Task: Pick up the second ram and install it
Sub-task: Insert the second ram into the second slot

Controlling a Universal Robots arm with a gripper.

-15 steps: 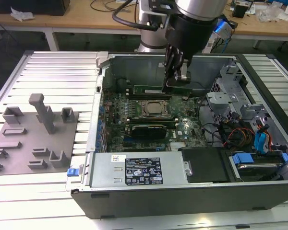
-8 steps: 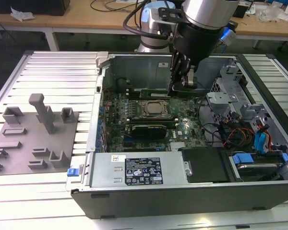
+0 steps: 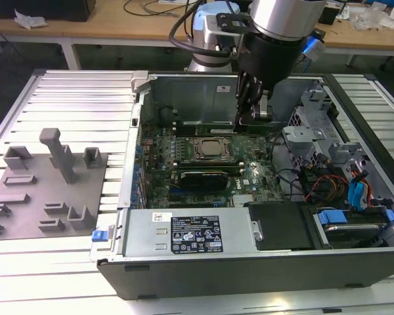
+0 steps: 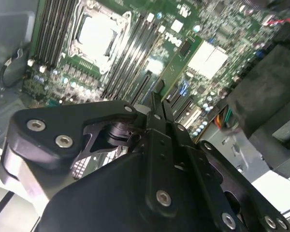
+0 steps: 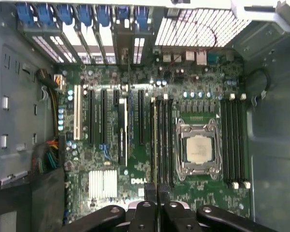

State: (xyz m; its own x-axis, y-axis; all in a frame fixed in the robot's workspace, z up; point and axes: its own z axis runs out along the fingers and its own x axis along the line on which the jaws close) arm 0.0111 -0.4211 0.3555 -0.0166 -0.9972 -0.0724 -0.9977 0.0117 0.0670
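gripper (image 5: pixel 157 209) | narrow, jaws nearly together; cannot tell if second ram held | over memory slots (image 5: pixel 163 140) beside processor socket (image 5: pixel 198 147) | likely aligned for seating

A robotics lab or workshop. A robot arm (image 3: pixel 282 16) hangs over an open computer case (image 3: pixel 249 279) that lies on a slatted metal table (image 3: pixel 79 98). On the exterior view's left is a gray plate (image 3: pixel 33 213) of moulded holder blocks. Wooden workbenches (image 3: pixel 118 29) with loose cables (image 3: pixel 177 26) stand on the far side.
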